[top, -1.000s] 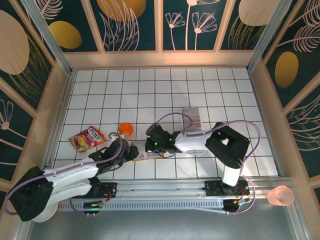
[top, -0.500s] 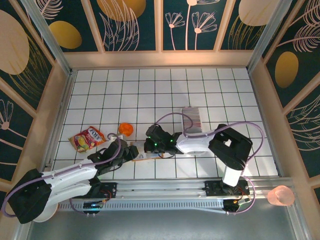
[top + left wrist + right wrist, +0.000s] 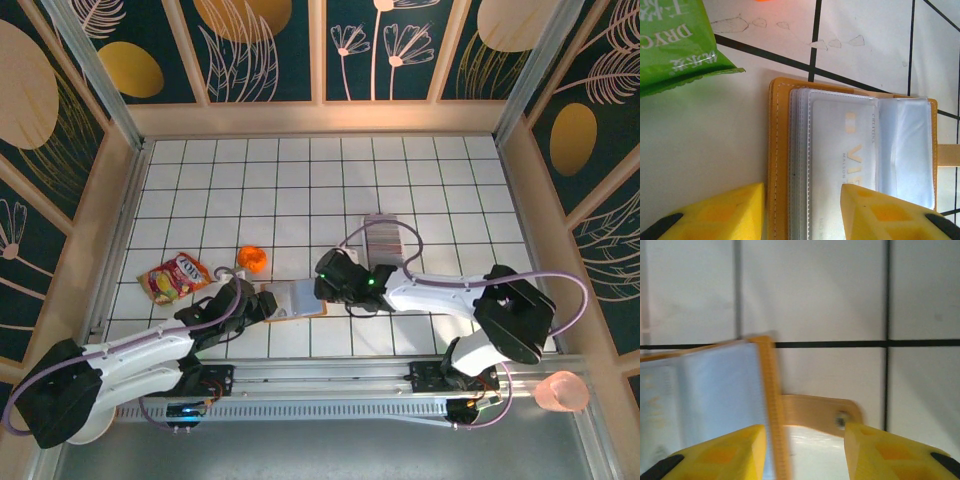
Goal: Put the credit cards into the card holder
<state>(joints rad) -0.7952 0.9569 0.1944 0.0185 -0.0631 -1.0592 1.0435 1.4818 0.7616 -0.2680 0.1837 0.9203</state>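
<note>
The tan card holder [image 3: 296,299] lies open on the white tiles, pale sleeves up. In the left wrist view a pale credit card [image 3: 840,140] sits inside a clear sleeve of the card holder [image 3: 779,150]. My left gripper [image 3: 802,200] straddles its left edge, jaws apart, gripping nothing. From above, the left gripper [image 3: 266,303] is at the holder's left side. My right gripper [image 3: 805,440] is open over the card holder's [image 3: 715,390] right edge and clasp tab [image 3: 815,412]. The right gripper [image 3: 323,289] is at the holder's right side. More credit cards [image 3: 382,235] stand edge-on further back.
A red-yellow snack packet [image 3: 175,277] lies to the left; a green packet [image 3: 675,50] is close to the holder. A small orange object [image 3: 251,259] sits behind my left gripper. A pink cup [image 3: 560,392] stands off the table at the near right.
My right gripper has opened and drawn back to the right. The holder now lies spread open with its pale inside showing. The left arm has hardly moved.
</note>
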